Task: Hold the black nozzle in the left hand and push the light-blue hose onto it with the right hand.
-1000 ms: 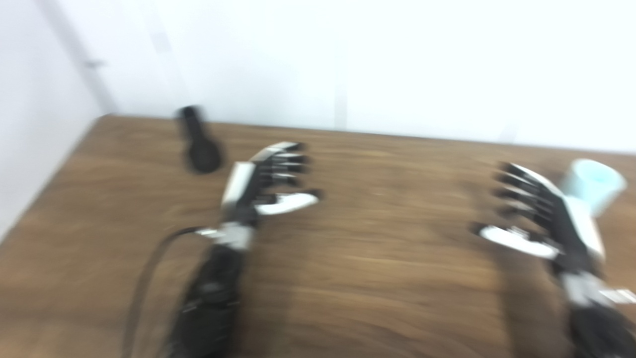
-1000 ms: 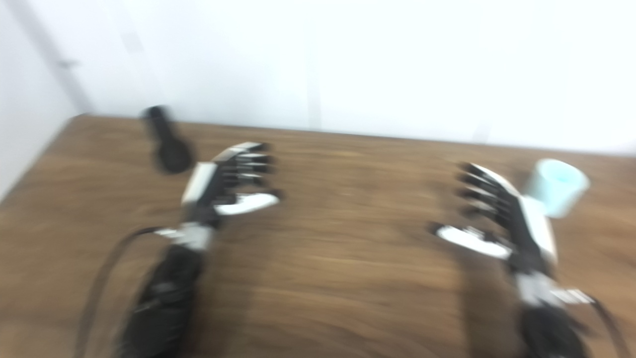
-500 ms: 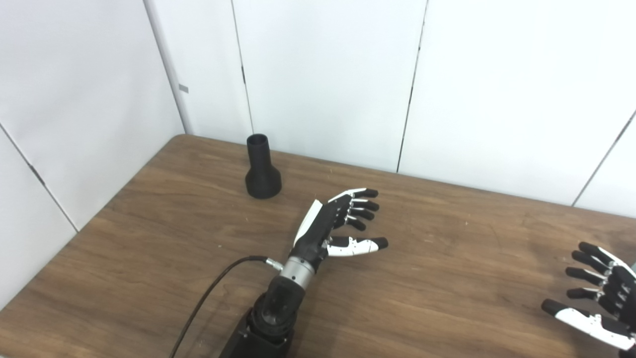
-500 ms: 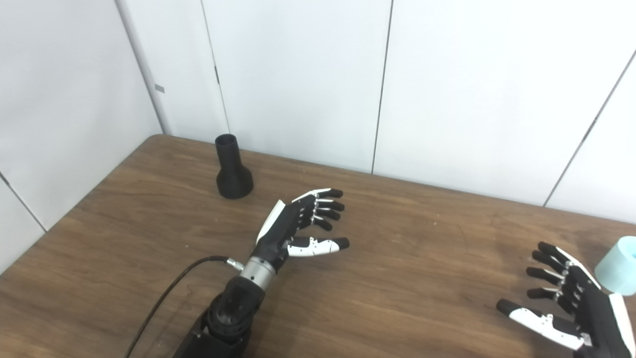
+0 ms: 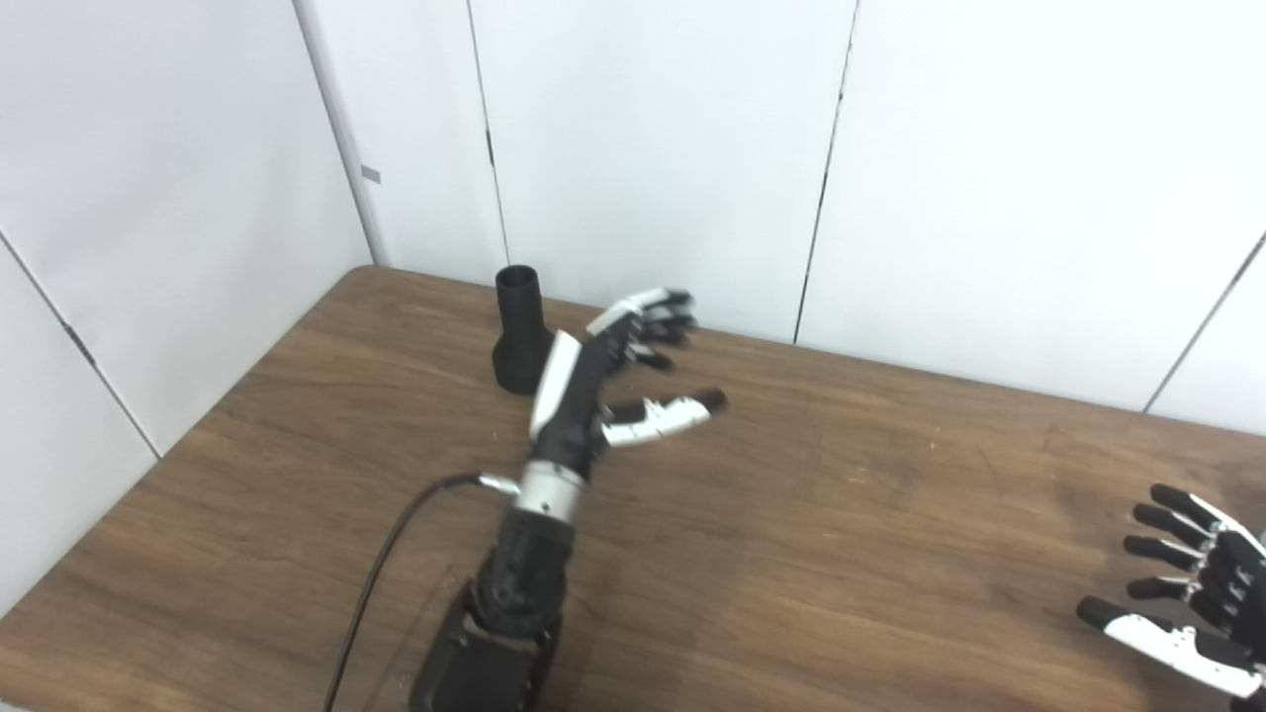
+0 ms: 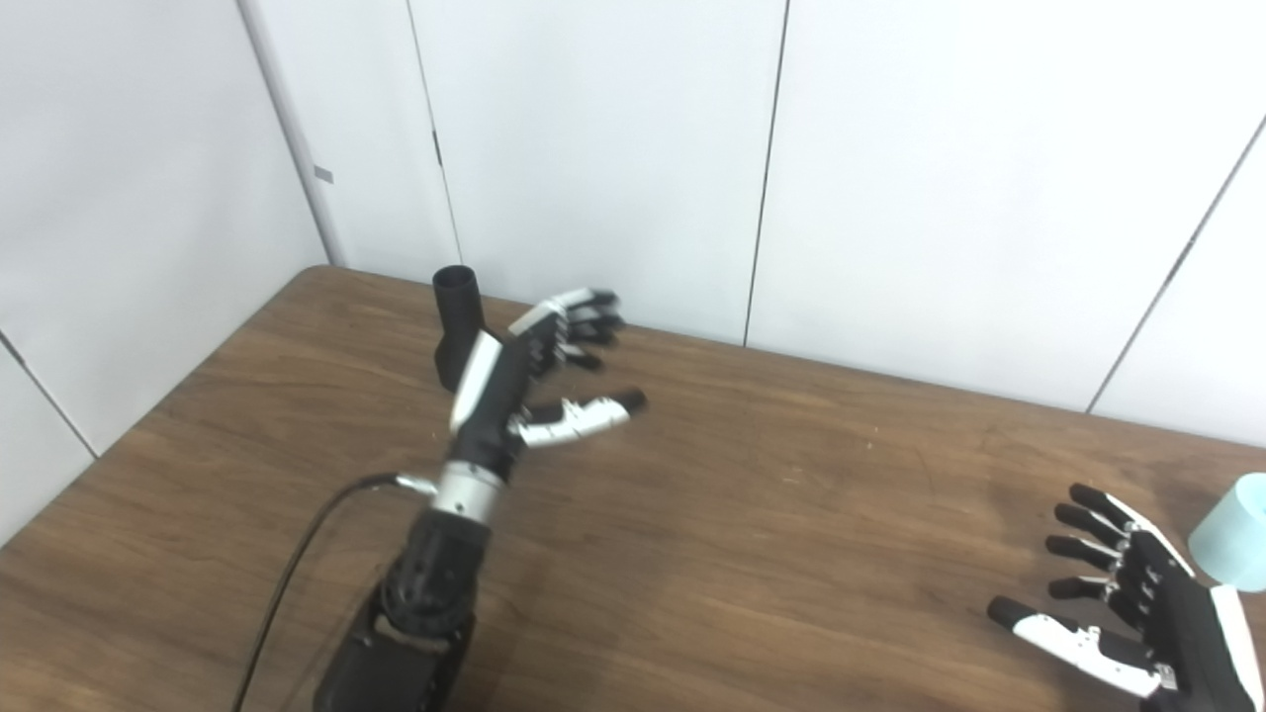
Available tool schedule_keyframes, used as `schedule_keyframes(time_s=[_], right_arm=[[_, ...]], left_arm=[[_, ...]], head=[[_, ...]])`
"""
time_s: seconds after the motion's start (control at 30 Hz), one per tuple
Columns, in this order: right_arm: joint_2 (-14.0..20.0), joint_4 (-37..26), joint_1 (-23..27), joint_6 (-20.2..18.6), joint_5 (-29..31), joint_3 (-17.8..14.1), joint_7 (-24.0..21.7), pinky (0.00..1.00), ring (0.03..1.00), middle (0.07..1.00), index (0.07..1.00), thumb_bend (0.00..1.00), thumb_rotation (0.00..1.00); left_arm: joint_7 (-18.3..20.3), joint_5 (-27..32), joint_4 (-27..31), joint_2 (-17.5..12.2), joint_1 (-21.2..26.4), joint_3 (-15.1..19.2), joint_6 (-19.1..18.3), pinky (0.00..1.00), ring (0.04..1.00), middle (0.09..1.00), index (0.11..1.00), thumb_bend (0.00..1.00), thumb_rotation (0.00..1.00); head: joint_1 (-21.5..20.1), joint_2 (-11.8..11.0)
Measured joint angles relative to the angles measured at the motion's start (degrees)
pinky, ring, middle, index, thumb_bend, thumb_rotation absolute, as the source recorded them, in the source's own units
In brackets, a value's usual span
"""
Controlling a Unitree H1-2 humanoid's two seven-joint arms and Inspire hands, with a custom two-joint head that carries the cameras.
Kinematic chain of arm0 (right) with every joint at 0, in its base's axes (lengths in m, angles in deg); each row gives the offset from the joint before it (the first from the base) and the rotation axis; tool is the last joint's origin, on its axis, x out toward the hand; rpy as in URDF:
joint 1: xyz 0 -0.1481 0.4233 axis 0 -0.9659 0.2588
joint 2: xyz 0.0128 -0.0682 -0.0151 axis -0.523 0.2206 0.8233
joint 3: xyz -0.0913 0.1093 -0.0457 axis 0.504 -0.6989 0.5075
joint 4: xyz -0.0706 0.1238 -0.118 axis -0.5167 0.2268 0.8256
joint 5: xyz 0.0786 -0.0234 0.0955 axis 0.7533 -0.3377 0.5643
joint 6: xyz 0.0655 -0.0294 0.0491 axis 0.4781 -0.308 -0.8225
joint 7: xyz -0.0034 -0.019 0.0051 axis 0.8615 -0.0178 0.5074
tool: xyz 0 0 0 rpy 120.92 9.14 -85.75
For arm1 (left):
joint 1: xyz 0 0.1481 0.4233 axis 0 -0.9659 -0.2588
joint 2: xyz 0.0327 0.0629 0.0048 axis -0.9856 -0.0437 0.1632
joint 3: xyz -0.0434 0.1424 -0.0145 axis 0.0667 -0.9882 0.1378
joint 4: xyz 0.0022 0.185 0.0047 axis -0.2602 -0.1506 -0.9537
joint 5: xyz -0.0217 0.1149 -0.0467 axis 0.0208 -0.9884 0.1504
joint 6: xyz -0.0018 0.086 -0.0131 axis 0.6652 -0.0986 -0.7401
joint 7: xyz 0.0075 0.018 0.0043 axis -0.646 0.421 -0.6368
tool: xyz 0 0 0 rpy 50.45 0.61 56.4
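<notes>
Black nozzle (image 5: 520,331) stands upright at far left of bench (image 5: 841,554), long axis vertical, wide base down. Left robot hand (image 5: 618,371) spread, empty, just right of nozzle, nearer one. Right robot hand (image 6: 1128,603) spread, empty, beside light-blue hose (image 6: 1231,532).

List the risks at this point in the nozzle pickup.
The open left hand is close beside the upright black nozzle, which stands near the table's far edge; a sideways bump may topple it. The light-blue hose sits beside the open right hand at the frame's edge, barely visible.
</notes>
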Motion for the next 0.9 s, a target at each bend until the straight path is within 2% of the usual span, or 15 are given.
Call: schedule_keyframes(time_s=[0.13, 0.23, 0.37, 0.63, 0.67, 0.77, 0.9], right_arm=[[0.01, 0.09, 0.05, 0.4, 0.05, -0.11, -0.01, 0.52, 0.712, 0.787, 0.813, 0.68, 0.0], [0.06, 0.25, 0.09, 0.73, 0.05, -0.2, -0.05, 0.51, 0.71, 0.787, 0.814, 0.68, 0.0], [0.06, 0.49, 0.2, 0.84, 0.06, -0.19, -0.14, 0.51, 0.707, 0.786, 0.813, 0.69, 0.0], [0.1, 0.87, 0.31, 0.91, 0.04, -0.32, -0.2, 0.52, 0.703, 0.784, 0.809, 0.69, 0.0], [0.15, 0.87, 0.34, 0.91, 0.04, -0.35, -0.2, 0.52, 0.701, 0.782, 0.807, 0.69, 0.0], [0.19, 1.0, 0.5, 0.91, 0.03, -0.49, -0.2, 0.52, 0.696, 0.781, 0.804, 0.7, 0.0], [0.16, 1.35, 0.58, 0.92, -0.01, -0.49, -0.2, 0.51, 0.693, 0.779, 0.801, 0.7, 0.0]], left_arm=[[-0.48, -0.49, -2.43, -5.31, 3.42, 2.26, 0.97, 0.68, 0.761, 0.782, 0.759, 0.78, 0.2], [-0.37, -2.45, -2.28, -8.37, 4.16, 2.72, -1.1, 0.73, 0.807, 0.792, 0.785, 0.79, 0.21], [0.56, -3.8, -0.55, -9.86, 4.68, 2.68, -4.86, 0.73, 0.822, 0.82, 0.831, 0.79, 0.2], [-0.09, -4.16, -0.97, -13.63, 8.36, 5.2, -9.71, 0.86, 0.918, 0.919, 0.896, 0.81, 0.18], [-0.57, -4.7, -1.4, -14.04, 8.81, 5.49, -9.98, 0.87, 0.931, 0.926, 0.902, 0.84, 0.19], [-2.69, -8.94, -3.34, -15.11, 9.67, 5.3, -12.64, 0.98, 0.993, 0.96, 0.922, 0.92, 0.24], [-4.11, -14.19, -4.45, -15.38, 9.41, 3.63, -17.31, 1.0, 1.0, 0.974, 0.925, 0.99, 0.28]], head=[[0.0, -0.09], [0.09, -0.09], [0.18, -0.09], [0.09, -0.35], [0.09, -0.44], [0.09, -0.44], [0.09, -0.44]])
